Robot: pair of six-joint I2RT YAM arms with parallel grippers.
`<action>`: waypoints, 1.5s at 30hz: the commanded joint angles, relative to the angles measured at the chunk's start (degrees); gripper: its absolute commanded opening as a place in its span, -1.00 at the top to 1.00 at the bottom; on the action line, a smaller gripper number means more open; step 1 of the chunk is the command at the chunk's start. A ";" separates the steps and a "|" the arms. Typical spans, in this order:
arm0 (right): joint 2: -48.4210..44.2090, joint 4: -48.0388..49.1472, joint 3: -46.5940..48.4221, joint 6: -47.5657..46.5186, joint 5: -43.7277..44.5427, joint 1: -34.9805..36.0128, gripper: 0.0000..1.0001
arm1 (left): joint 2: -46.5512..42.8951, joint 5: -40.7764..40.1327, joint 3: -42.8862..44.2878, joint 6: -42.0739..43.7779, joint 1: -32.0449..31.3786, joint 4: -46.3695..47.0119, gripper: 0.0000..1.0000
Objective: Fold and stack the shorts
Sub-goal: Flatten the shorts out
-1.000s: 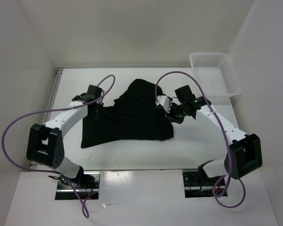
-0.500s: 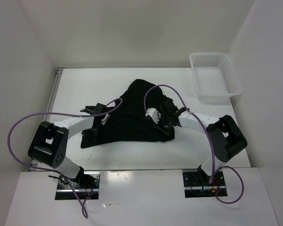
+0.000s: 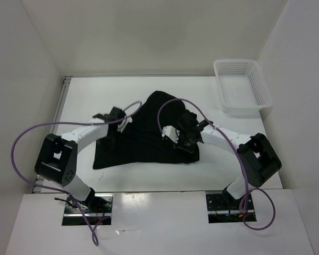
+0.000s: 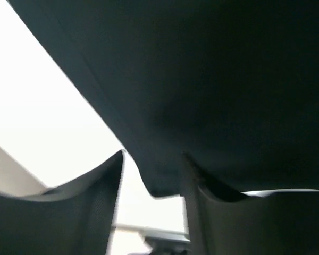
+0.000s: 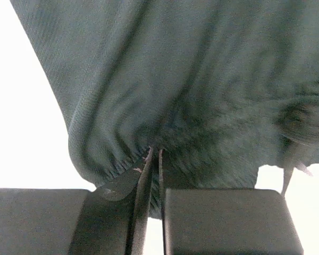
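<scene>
On the bench point(image 3: 85, 101), centre, lies one pair of black shorts point(image 3: 149, 133), between the two arms. Well apart from the white mesh basket point(image 3: 243, 85) at the far right corner; no cloth in the basket.

Progress: early, by the look of it. No tidy fold is visible. The cloth makes a rough triangle, wide and fairly flat along the near edge and bunched to a peak at the far side. The right side looks rumpled and doubled over, maybe a fold under way, hard to say. No stack anywhere. Left to do: flatten, fold properly, place.

Left fingers point(image 4: 90, 207) are at the left edge of the shorts. They stand apart, and a flap of hem hangs between them with bench showing through the gap beside it, so they look not pinched. Right fingers point(image 5: 223, 223) are over the right part of the shorts. They are pressed nearly together with fabric puckered right at the tips, so they read as clamped on the shorts.

Look of the shorts: plain black or very dark soft knit, matte. Gathered, ribbed-looking edge in the right wrist view, likely the waistband. A thin pale strand at that view's right could be the drawstring, too blurred to confirm. Limp, drapes in soft folds.
</scene>
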 commanded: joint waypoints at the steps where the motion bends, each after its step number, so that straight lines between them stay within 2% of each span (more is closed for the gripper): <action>1: -1.82 -5.70 11.01 2.61 -3.45 -3.82 0.66 | 0.83 13.40 17.60 -1.10 1.20 -2.66 -0.16; 2: -1.82 -4.83 12.79 4.02 -4.43 -4.61 0.41 | 1.79 14.28 21.56 -1.10 1.72 -2.14 -0.24; 3: -1.82 -4.21 14.46 5.43 -5.23 -5.31 0.33 | 4.50 15.95 28.13 -1.10 2.33 -0.83 -0.29; 5: 0.09 -2.54 18.93 10.33 -7.24 -7.24 0.14 | 9.85 18.76 33.35 -1.10 3.48 -0.12 -0.38; 7: 2.56 1.23 21.93 14.30 -9.09 -10.39 0.11 | 14.00 23.05 39.86 -1.10 4.53 -0.12 -0.41; 11: 12.64 9.93 28.88 27.21 -9.46 -15.86 -0.04 | 27.80 26.32 48.30 -1.10 5.15 -1.17 -0.43; 15: 22.06 12.41 35.82 27.77 -6.12 -18.58 -0.11 | 36.42 30.28 56.66 -1.10 5.15 -3.36 -0.46; 18: 28.49 12.41 43.46 29.87 -3.05 -21.05 -0.19 | 39.59 28.62 59.30 -1.10 4.45 -3.37 -0.46; 21: 31.56 11.71 44.88 29.18 -1.64 -22.11 -0.22 | 40.91 26.69 59.31 -1.10 3.13 -3.37 -0.44; 23: 32.36 11.09 44.28 29.17 -1.11 -22.11 -0.25 | 40.92 26.68 56.85 -1.10 2.61 -3.98 -0.30; 24: 32.37 11.09 42.97 29.17 -0.32 -22.11 -0.28 | 40.92 26.68 56.15 -1.10 2.60 -3.98 -0.01; 27: 32.89 11.09 40.16 28.57 1.96 -21.58 -0.31 | 40.22 28.26 54.82 -1.10 2.60 -5.48 0.58; 28: 32.89 11.70 39.53 28.56 2.58 -21.58 -0.31 | 40.21 28.27 54.82 -1.10 2.60 -6.17 0.83; 30: 33.42 11.71 37.87 27.25 2.59 -21.06 -0.31 | 39.16 28.97 54.82 -1.10 2.60 -6.18 1.00; 34: 31.93 11.71 34.53 24.96 3.20 -19.73 -0.03 | 37.05 27.75 58.15 -1.10 2.60 -6.27 1.00; 35: 31.93 11.71 32.69 24.96 3.20 -19.04 0.18 | 36.35 26.78 58.77 -1.10 2.60 -5.75 1.00; 37: 30.35 12.32 31.01 23.82 3.20 -18.41 0.42 | 33.46 22.48 58.78 -1.10 2.60 -2.59 1.00; 38: 30.35 12.32 29.87 23.29 3.20 -18.41 0.70 | 32.31 21.07 58.78 -1.10 2.08 -1.53 1.00; 40: 28.95 12.32 29.34 22.58 3.20 -18.41 0.90 | 28.27 17.03 57.21 -1.10 0.15 1.10 1.00; 41: 28.94 12.32 29.33 21.63 3.20 -18.41 1.00 | 24.61 15.62 52.67 -1.10 -0.90 3.64 1.00; 43: 27.45 12.93 29.33 20.75 4.43 -18.41 1.00 | 18.89 13.24 45.81 -1.10 -5.03 5.50 1.00; 44: 27.44 12.94 29.33 19.87 5.13 -18.41 1.00 | 17.72 14.02 42.81 -1.10 -6.09 4.29 0.98; 45: 26.92 13.46 28.81 19.86 5.14 -18.41 1.00 | 17.02 18.38 38.35 -1.10 -6.71 3.06 0.95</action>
